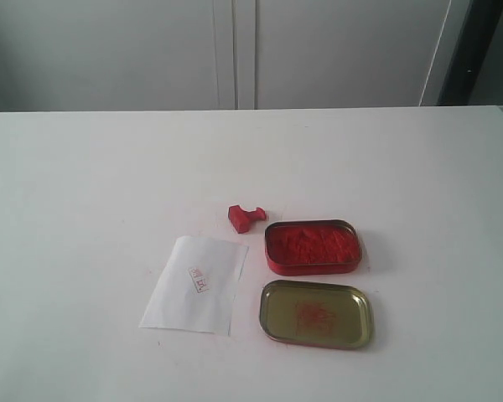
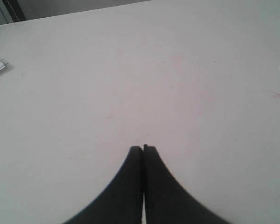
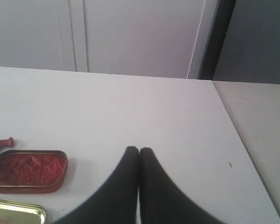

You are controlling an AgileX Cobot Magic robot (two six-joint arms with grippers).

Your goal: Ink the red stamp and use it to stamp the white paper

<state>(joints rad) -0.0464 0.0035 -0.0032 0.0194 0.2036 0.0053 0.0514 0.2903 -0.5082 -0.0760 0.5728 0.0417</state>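
Observation:
The small red stamp [image 1: 246, 217] lies on its side on the white table, just left of the red-filled ink tin [image 1: 312, 247]; its handle end also shows in the right wrist view [image 3: 1, 142]. The white paper [image 1: 196, 284] lies in front of the stamp and bears a small red imprint [image 1: 199, 279]. Neither gripper appears in the exterior view. My left gripper [image 2: 143, 148] is shut and empty over bare table. My right gripper [image 3: 139, 150] is shut and empty, off to the side of the ink tin [image 3: 29, 171].
The tin's open lid [image 1: 316, 313] lies in front of the ink tin, gold inside with red smears; its corner shows in the right wrist view [image 3: 16, 213]. The table's edge [image 3: 233, 126] runs well to the right of the right gripper. Cabinet doors stand behind the table.

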